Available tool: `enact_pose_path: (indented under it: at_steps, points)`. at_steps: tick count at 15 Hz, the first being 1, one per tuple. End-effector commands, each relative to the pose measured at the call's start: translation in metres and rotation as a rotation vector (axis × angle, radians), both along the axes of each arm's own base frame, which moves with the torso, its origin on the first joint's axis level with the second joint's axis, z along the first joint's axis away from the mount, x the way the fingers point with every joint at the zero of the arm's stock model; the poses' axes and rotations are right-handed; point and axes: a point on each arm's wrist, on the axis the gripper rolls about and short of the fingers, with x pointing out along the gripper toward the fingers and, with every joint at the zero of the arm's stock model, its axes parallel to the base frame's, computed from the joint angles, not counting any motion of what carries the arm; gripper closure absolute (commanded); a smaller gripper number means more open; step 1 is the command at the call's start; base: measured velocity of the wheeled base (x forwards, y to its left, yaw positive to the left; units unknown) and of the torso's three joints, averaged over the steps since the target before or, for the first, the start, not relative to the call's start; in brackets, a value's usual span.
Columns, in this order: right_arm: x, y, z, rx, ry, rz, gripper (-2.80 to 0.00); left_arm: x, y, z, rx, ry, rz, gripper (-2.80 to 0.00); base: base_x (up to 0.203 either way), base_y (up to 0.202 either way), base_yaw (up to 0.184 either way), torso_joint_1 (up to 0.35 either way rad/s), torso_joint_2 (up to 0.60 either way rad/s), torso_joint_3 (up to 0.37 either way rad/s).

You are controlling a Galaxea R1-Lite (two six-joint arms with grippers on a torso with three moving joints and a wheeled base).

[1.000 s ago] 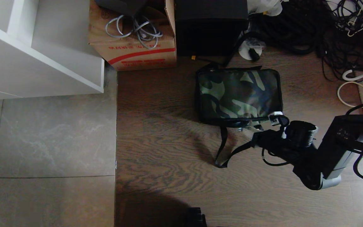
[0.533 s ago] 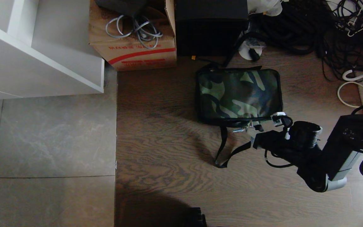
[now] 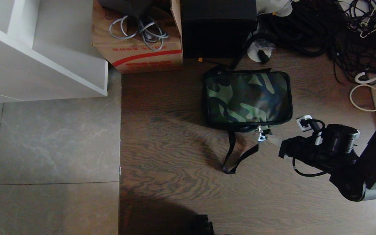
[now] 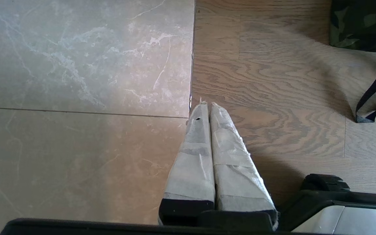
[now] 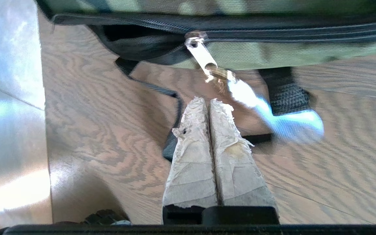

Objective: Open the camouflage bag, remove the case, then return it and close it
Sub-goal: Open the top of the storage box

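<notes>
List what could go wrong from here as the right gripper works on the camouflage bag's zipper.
1. The right gripper is shut with the silver zipper pull ahead of its tips, not between them. Pulling now would likely move nothing.
2. The black webbing shoulder strap lies on the floor right by the fingertips. A new grasp could catch it instead.
3. The soft camouflage fabric bag lies unheld, with the left gripper parked off to its left. A tug may drag the bag.

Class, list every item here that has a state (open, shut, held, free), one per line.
camouflage bag: lying flat on the wood floor, zip partly open at one end
zip pull: free, not gripped
shoulder strap: loose on the floor
right pincer: shut, empty, near the pull
left pincer: shut, empty, over bare floor
cardboard box: open, cables inside
</notes>
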Motion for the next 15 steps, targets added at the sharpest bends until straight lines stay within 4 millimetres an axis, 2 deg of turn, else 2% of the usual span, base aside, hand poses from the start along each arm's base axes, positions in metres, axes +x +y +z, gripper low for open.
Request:
enact_pose_path:
  at_steps: [1, 6, 7, 8, 12, 15]
  points:
    - [-0.002, -0.007, 0.007, -0.014, -0.025, -0.012, 0.00, 0.001, 0.000, -0.003, -0.001, 0.010, -0.001, 0.00, 0.000, 0.000, 0.000, 0.000, 0.00, 0.000]
    - [-0.003, -0.007, 0.001, -0.033, -0.001, 0.002, 0.00, 0.001, 0.000, -0.003, -0.001, 0.011, -0.001, 0.00, 0.000, 0.000, 0.000, 0.000, 0.00, 0.000]
    - [-0.004, -0.005, -0.005, -0.036, 0.014, 0.009, -0.52, 0.001, 0.000, -0.003, -0.001, 0.010, 0.001, 0.00, 0.000, 0.000, 0.000, 0.000, 0.00, 0.000]
    - [-0.004, -0.004, -0.006, -0.038, 0.018, 0.013, -2.80, 0.001, 0.000, -0.003, -0.001, 0.011, 0.001, 0.00, 0.000, 0.000, 0.000, 0.000, 0.00, 0.000]
    - [-0.004, 0.000, -0.014, -0.037, 0.029, 0.094, -2.80, 0.001, 0.000, -0.003, -0.001, 0.010, 0.001, 0.00, 0.000, 0.000, 0.000, 0.000, 0.00, 0.000]
    - [0.000, 0.003, -0.024, -0.125, -0.026, 0.121, -2.80, 0.001, 0.000, -0.003, -0.001, 0.010, 0.001, 0.00, 0.000, 0.000, 0.000, 0.000, 0.00, 0.000]
